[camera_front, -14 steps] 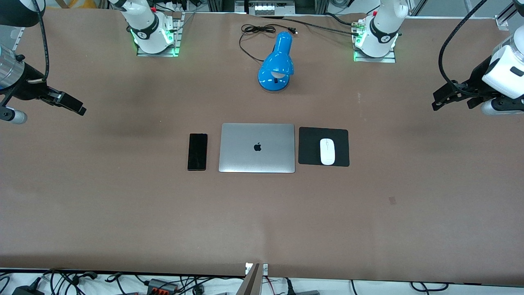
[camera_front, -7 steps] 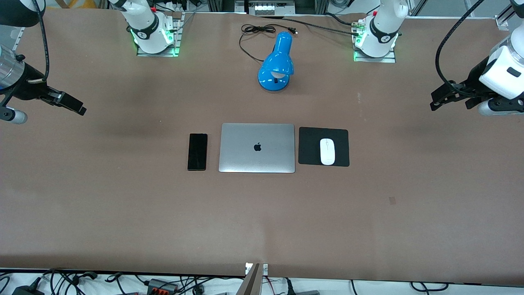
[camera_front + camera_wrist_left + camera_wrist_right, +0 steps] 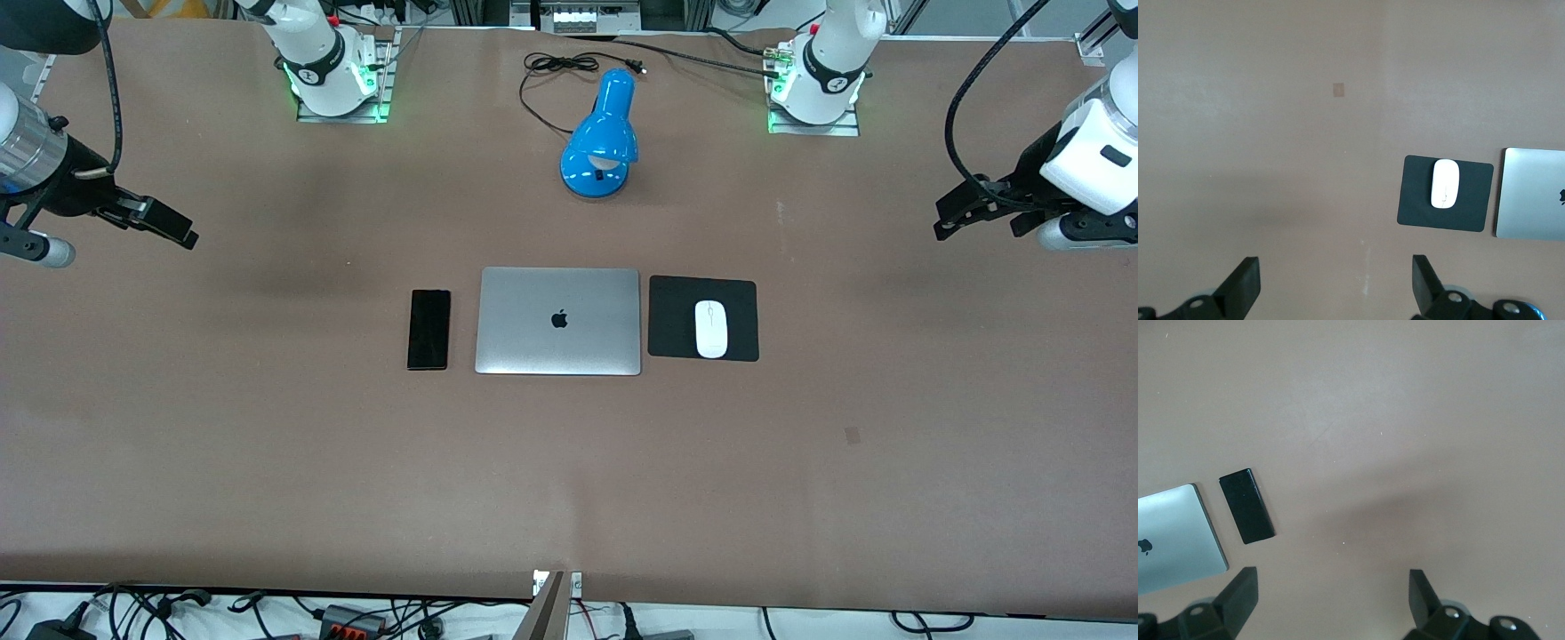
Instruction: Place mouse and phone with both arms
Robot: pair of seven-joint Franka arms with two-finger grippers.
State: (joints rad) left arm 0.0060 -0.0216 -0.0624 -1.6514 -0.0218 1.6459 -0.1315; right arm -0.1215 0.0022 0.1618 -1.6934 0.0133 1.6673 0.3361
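Note:
The black phone [image 3: 428, 329] lies flat on the brown table beside a closed silver laptop [image 3: 558, 321], toward the right arm's end. The white mouse [image 3: 711, 329] rests on a black mouse pad [image 3: 671, 311] at the laptop's other edge, toward the left arm's end. My right gripper [image 3: 169, 227] hangs open and empty above bare table at its own end; its wrist view shows the phone [image 3: 1247, 505] some way off from its gripper [image 3: 1331, 593]. My left gripper [image 3: 978, 222] hovers open and empty over the table's other end, with the mouse [image 3: 1445, 183] in view well away from its gripper [image 3: 1335, 283].
A blue desk lamp [image 3: 603, 133] with a black cord lies between the two arm bases, farther from the front camera than the laptop. Cables run along the table edge nearest that camera.
The right gripper has shifted slightly toward the middle of the table. The left gripper edged a little inward early on and then held still. Both stay open.

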